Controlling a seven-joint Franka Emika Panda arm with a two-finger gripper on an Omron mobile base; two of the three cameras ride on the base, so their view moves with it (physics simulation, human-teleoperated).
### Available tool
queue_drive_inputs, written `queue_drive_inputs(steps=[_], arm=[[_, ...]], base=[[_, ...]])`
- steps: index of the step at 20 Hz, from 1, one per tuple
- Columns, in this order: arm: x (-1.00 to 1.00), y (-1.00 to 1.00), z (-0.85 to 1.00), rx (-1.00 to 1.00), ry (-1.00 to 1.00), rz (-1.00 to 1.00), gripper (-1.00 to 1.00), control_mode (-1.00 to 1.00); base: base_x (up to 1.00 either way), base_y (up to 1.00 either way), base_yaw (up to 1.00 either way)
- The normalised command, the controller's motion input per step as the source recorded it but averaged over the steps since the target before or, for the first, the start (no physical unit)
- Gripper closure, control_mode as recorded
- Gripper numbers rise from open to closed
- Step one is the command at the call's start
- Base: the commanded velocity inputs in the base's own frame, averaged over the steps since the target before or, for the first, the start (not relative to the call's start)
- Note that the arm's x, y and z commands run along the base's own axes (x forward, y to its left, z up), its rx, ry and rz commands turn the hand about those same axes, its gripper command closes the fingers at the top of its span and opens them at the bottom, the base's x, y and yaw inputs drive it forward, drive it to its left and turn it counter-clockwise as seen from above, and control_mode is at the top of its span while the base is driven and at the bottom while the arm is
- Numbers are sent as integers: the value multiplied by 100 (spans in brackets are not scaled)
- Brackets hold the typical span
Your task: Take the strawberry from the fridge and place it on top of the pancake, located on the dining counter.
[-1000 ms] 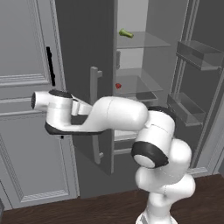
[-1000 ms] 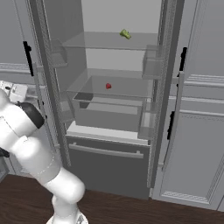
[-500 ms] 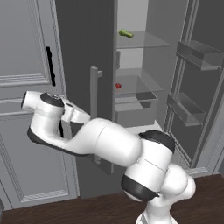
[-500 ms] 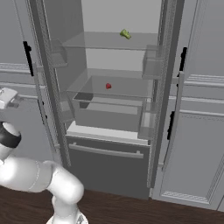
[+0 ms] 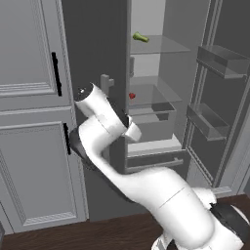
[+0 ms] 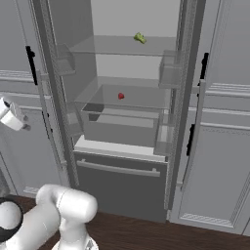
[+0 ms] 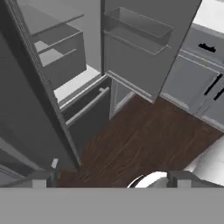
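The fridge point(image 6: 127, 161) stands open, its left door point(image 5: 93, 44) swung out. The tiny red strawberry point(image 5: 131, 96) lies on the middle glass shelf, also visible as the strawberry point(image 6: 120, 96) from the right. My gripper point(image 7: 110, 180) is open, with its two tips wide apart and nothing between them. It points down at the wooden floor beside the fridge's bottom drawer point(image 7: 87, 116). My hand point(image 5: 132, 132) hangs in front of the left door's edge, below and apart from the strawberry. The pancake and the dining counter are out of view.
A small green item point(image 6: 140, 37) rests on the top shelf. Door bins point(image 5: 220, 59) line the open right door. Lighter grey panelled cabinets point(image 5: 29, 122) with black handles flank the fridge. Dark wood floor point(image 7: 144, 140) lies below.
My arm has swung right, from in front of the left cabinet to the fridge's left door edge, and the hand has dropped a little. The strawberry has not moved.
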Motion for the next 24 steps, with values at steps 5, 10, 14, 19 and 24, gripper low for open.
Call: queue_drive_inputs(steps=[5,10,14,19,24], arm=[[-33,-100,0,67,10,20,-100,-100],[11,-100,10,97,17,0,-100,-100],[36,-69,7,92,1,0,-100,-100],[74,-4,5,68,9,0,-100,-100],[81,0,38,53,28,0,-100,-100]], base=[[0,0,0],[0,0,0],[0,0,0],[0,0,0],[0,0,0]])
